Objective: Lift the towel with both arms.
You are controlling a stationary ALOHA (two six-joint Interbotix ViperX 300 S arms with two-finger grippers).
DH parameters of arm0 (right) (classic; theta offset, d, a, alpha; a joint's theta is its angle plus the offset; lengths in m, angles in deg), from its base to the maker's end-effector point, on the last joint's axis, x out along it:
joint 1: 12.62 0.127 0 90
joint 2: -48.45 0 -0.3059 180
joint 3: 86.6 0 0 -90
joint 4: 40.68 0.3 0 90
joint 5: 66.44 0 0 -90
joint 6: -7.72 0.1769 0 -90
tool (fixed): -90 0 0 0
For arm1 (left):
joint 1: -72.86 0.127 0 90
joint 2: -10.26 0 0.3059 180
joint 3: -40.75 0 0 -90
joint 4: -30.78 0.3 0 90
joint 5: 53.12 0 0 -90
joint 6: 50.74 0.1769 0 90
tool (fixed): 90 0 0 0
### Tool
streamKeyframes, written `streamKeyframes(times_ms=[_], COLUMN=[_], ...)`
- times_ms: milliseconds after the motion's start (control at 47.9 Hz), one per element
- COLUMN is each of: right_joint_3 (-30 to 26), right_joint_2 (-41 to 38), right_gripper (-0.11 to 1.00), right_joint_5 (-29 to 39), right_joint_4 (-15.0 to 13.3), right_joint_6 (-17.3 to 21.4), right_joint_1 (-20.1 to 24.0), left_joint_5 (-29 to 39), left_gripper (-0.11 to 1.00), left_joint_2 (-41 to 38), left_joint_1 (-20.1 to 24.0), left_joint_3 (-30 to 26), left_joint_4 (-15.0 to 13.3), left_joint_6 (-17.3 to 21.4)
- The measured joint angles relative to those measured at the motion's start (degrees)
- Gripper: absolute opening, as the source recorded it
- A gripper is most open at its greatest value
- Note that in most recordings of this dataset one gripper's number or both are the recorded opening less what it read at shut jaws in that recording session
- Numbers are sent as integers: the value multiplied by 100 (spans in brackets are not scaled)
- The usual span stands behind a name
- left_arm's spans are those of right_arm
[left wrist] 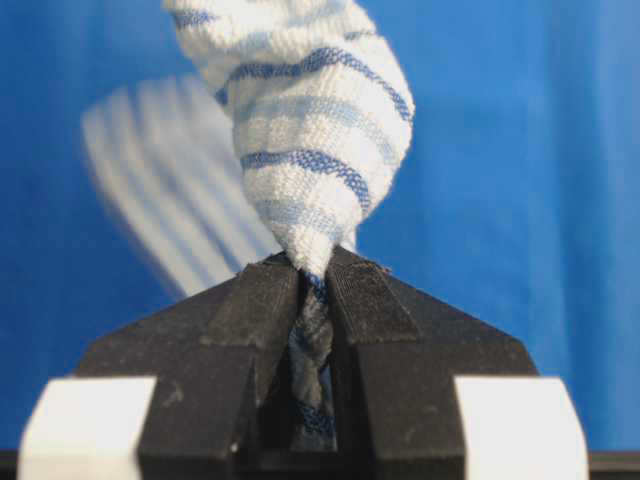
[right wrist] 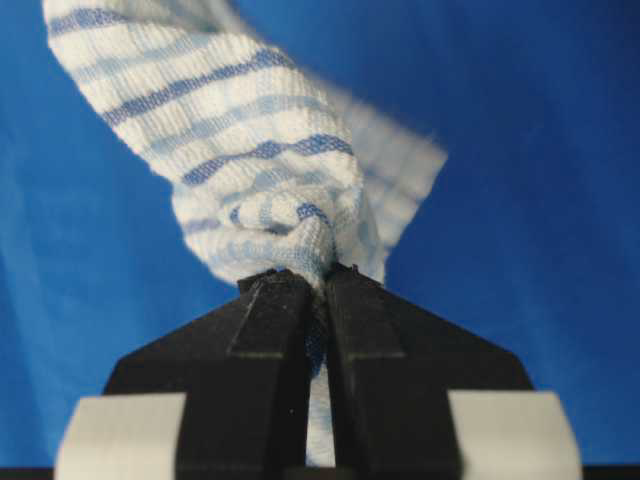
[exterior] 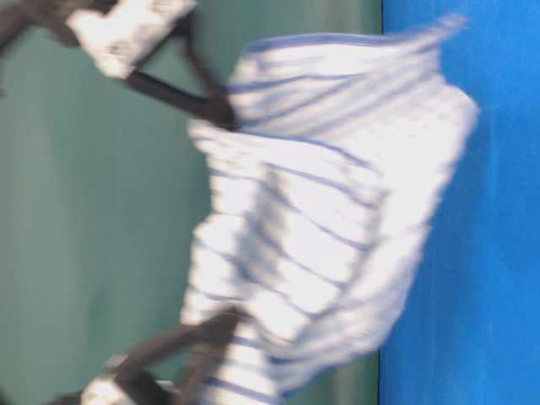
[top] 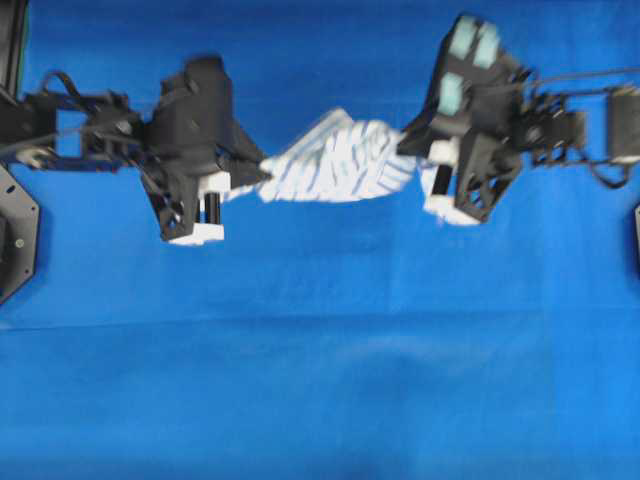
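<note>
Two grippers, left (top: 262, 172) and right (top: 408, 148), pinch the white, blue-striped towel (top: 338, 160) (bunched, sagging between them) above the blue covering (top: 320, 350).

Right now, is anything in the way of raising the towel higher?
Nothing visible. The left gripper and right gripper are each shut on an end of the towel, which hangs between them above the blue table covering.

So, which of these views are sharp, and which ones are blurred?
Overhead view: the towel and both arms are softly smeared. Table-level view: the worst, the towel is strongly blurred. Left wrist view: the cloth at the left gripper is crisp, only the far hanging part streaks. Right wrist view: sharp weave at the right gripper, the rear edge is soft.
</note>
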State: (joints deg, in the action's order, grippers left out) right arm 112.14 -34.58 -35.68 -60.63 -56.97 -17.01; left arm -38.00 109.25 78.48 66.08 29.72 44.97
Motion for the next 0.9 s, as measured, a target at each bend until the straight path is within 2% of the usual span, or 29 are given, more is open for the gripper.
streamKeyframes(times_ms=[209,522,648,899], right_joint_3=[-624,-1635,-1837,-1890], right_joint_2=[492,729,729,729], right_gripper=[3,3,3,3], right_joint_5=[545,1230,1345,1397], right_joint_4=[-9,-9,-9,-9], right_joint_6=[-255,-650,-694,-747], right_joint_1=[-9,0,-9,0], left_joint_5=[642,1644,1749,1784], left_gripper=[3,3,3,3], left_joint_2=[422,562,571,571], left_joint_1=[79,272,272,299], left_joint_3=[-729,-1758,-1960,-1986], left_joint_4=[0,26,35,44], left_joint_6=[44,62,53,62])
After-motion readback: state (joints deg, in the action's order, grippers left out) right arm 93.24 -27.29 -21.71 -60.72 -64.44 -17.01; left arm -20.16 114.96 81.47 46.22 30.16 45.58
